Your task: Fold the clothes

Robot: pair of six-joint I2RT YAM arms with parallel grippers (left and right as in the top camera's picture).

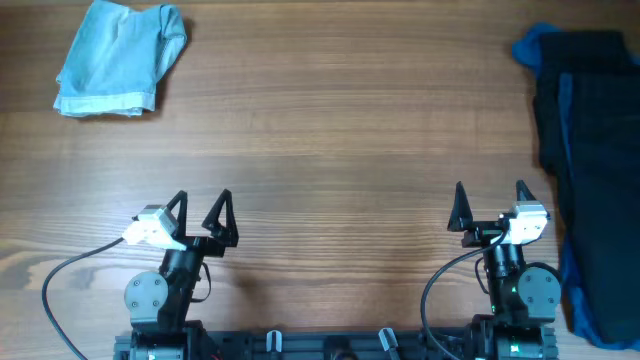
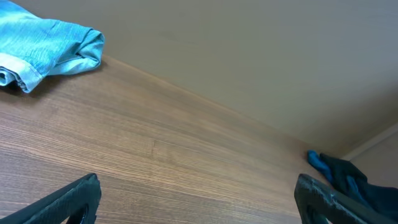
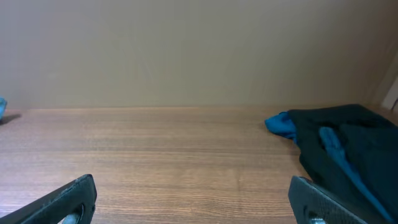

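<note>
A light blue folded garment point(image 1: 120, 58) lies at the table's far left corner; it also shows in the left wrist view point(image 2: 43, 50). A dark navy pile of clothes with blue trim point(image 1: 590, 160) lies unfolded along the right edge; it shows in the right wrist view point(image 3: 342, 149) and at the far right of the left wrist view point(image 2: 348, 180). My left gripper point(image 1: 203, 212) point(image 2: 196, 199) is open and empty near the front edge. My right gripper point(image 1: 490, 205) point(image 3: 193, 199) is open and empty, just left of the dark pile.
The wooden table point(image 1: 340, 130) stretches between the two garments. A plain beige wall point(image 3: 186, 50) stands behind its far edge. Both arm bases and cables sit at the front edge.
</note>
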